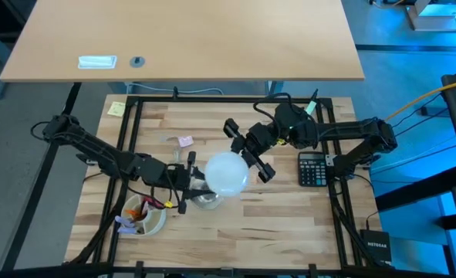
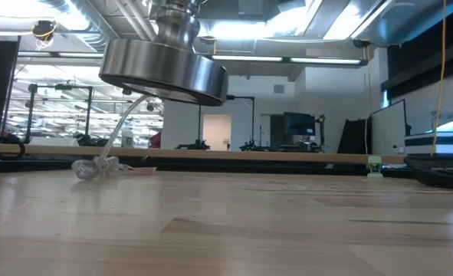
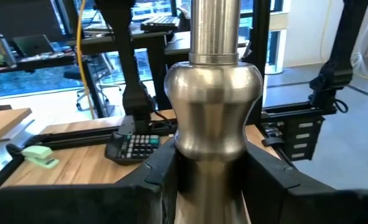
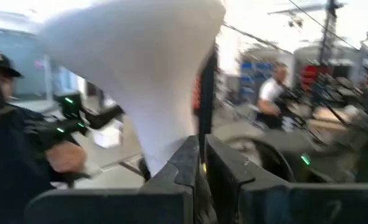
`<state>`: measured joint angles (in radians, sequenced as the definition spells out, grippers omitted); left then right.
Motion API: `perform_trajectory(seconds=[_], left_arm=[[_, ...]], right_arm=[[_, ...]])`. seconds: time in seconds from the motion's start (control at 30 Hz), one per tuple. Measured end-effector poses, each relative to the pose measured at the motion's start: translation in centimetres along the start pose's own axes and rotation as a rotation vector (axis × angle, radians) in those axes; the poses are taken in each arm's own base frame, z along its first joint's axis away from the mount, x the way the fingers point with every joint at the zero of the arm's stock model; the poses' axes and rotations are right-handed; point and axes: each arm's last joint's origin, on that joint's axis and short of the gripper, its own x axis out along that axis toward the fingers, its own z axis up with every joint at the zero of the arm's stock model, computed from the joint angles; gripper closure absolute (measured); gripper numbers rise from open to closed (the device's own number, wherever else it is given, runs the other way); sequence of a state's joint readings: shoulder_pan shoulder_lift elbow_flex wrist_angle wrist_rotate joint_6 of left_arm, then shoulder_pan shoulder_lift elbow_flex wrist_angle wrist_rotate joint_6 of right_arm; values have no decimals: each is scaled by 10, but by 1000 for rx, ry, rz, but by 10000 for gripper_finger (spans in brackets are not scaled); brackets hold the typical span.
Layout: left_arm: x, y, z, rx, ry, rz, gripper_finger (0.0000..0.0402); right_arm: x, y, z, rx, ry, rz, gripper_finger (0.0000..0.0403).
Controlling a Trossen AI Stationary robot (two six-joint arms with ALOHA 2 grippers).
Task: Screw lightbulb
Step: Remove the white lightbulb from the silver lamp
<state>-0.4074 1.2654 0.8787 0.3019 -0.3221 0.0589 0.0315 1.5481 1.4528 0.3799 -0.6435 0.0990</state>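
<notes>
The white lightbulb [image 1: 226,172] stands dome up over the shiny silver stand [image 1: 206,199]. Its tapering neck [image 4: 162,130] runs down out of sight, so where it meets the stand is hidden. My left gripper [image 1: 187,181] comes in from the table's left and is shut on the stand. The stand's flared foot [image 2: 165,73] hangs clear above the table. My right gripper [image 1: 245,158] reaches in from the right. It is shut with nothing between its fingers [image 4: 190,168], which stand right beside the bulb's neck. My left gripper pinches the stand's narrow waist [image 3: 208,152], just under the rounded bulge, between its two fingers [image 3: 162,171]. It comes in level from the table's left. The stand is upright and lifted clear of the table. My right gripper's shut fingers lie against or just beside the bulb's neck; I cannot tell whether they touch it.
A black calculator [image 1: 314,168] lies at the right. A bowl of small items [image 1: 143,216] sits at the near left. A pink note [image 1: 185,141] and a yellow note [image 1: 116,108] lie farther back. A clear plastic piece [image 2: 96,167] lies on the table. A person [image 4: 272,99] shows beyond the table.
</notes>
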Motion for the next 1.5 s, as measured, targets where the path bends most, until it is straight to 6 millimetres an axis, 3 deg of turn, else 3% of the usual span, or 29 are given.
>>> perform_trajectory(seconds=[0.17, 0.5, 0.63, 0.8, 1.0, 1.13, 1.5], left_arm=[[-1, -1, 0, 0, 3, 36, 282], [-6, 5, 5, -17, -8, 236, 282], [-7, 10, 4, -13, 5, 404, 282], [-11, 14, 5, 23, 25, 644, 282], [-12, 13, 6, 49, 33, 789, 282], [-8, 12, 2, 50, 38, 820, 282], [-6, 10, 1, 43, 37, 861, 282]], right_arm=[[-11, 6, 5, -29, 98, -107, 341], [-57, 37, 29, 68, 353, -289, 160], [-63, 53, 28, 98, 445, -429, 117], [-42, 74, 18, -12, 507, -674, 109], [-14, 85, 18, -147, 369, -950, 121], [2, 77, 14, -178, 273, -941, 122], [24, 27, -6, -257, 47, -992, 123]])
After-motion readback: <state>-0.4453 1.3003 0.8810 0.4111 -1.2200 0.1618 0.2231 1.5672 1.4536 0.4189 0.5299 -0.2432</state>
